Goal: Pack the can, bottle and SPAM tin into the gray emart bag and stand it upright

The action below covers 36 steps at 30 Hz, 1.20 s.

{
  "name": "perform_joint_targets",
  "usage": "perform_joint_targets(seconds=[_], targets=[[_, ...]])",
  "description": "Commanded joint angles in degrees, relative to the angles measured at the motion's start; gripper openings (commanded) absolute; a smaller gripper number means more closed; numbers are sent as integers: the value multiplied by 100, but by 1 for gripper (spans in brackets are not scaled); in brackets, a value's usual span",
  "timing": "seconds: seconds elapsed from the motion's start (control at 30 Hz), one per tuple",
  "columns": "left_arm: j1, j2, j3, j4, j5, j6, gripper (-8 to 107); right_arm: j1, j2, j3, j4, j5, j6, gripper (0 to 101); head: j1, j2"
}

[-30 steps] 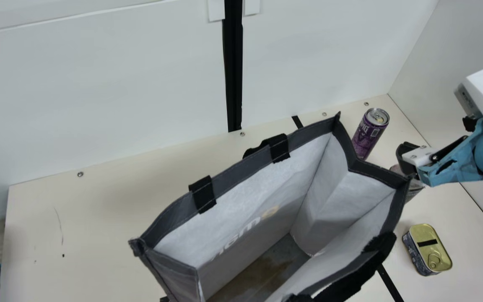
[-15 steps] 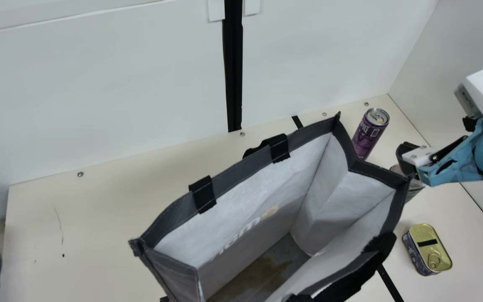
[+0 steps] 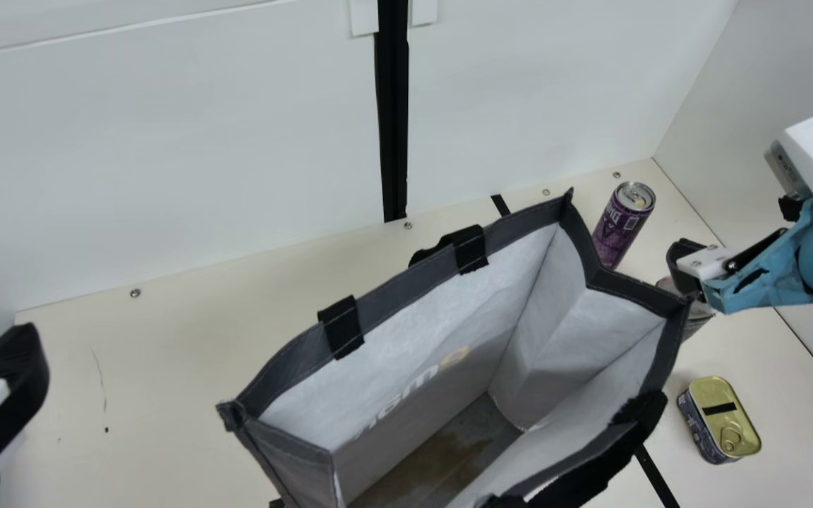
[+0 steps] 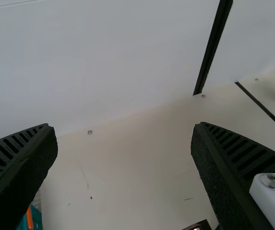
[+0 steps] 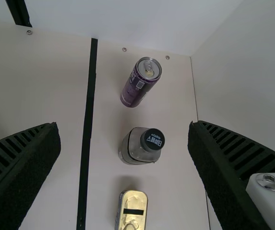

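Note:
At the main view's left edge, part of my left gripper (image 3: 8,395) shows; in its wrist view the left gripper (image 4: 124,129) stands open with nothing between its fingers. My right gripper (image 3: 689,271) hangs by the bag's right end; the right gripper (image 5: 124,129) is open, with the bottle (image 5: 142,146) below, between its fingers' sides but not gripped. The gray bag (image 3: 293,381) stands upright with its mouth open. The purple can (image 3: 620,226) stands behind its right corner. The SPAM tin (image 3: 720,420) lies right of the bag, gold lid up. Its gripper partly hides the bottle (image 3: 696,317).
A teal basket (image 4: 36,218) with an orange part stands off the table's left side. Behind the table (image 3: 166,367) rises a white wall, with another at the right. The bag's black handle (image 3: 590,466) droops over its near side.
My left gripper has come into the main view from the lower left and moved up and to the right. The right arm, the bag and the three items have kept still.

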<state>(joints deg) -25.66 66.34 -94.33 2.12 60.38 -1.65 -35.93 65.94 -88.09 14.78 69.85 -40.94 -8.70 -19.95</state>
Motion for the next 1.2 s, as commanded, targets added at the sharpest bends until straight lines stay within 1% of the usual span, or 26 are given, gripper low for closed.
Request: perform_joint_targets(seconds=[0.0, 0.47, 1.17], targets=[[-100, 78, -96, -8, 0, -23, 90, 0, 0, 0, 0, 0, 0, 95, -130, -5], [-732, 642, -925, -190, 70, 107, 90, 0, 0, 0, 0, 5, 0, 95, -130, -5], [-1715, 1600, -2273, -752, 521, 822, 90, 0, 0, 0, 0, 5, 0, 95, -130, -5]])
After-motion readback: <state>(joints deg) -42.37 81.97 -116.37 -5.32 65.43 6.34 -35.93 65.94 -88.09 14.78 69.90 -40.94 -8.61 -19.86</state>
